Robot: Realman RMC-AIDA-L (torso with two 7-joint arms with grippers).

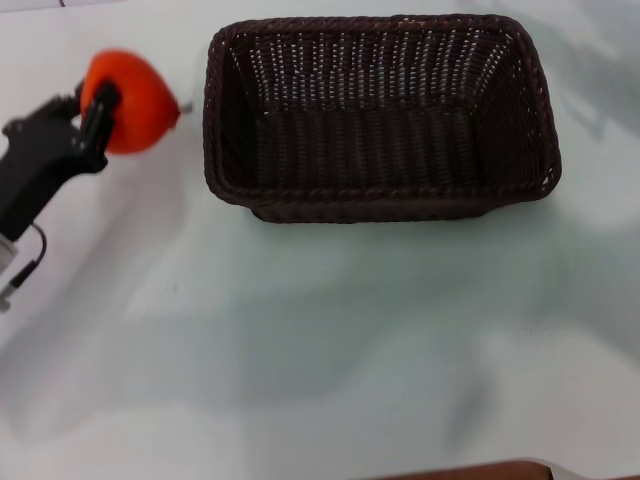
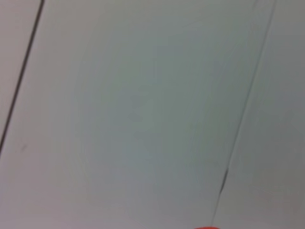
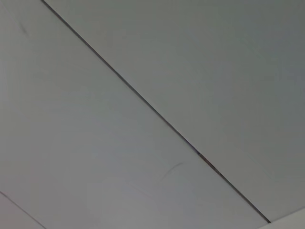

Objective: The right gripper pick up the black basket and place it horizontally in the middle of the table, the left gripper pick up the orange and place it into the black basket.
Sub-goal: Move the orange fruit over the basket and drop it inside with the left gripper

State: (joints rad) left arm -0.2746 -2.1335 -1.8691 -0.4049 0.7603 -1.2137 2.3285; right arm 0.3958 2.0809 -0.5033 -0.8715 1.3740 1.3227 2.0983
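White surface with soft grey shadows (image 1: 300, 350), brown edge (image 1: 470, 472)

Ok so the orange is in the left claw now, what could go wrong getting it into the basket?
1. The left claw grips the orange only at one side, so the round fruit could slip or roll out during the move.
2. The orange sits beside the black basket, outside its braided rim; carried too low, it might hit the rim and shove the basket across the table.
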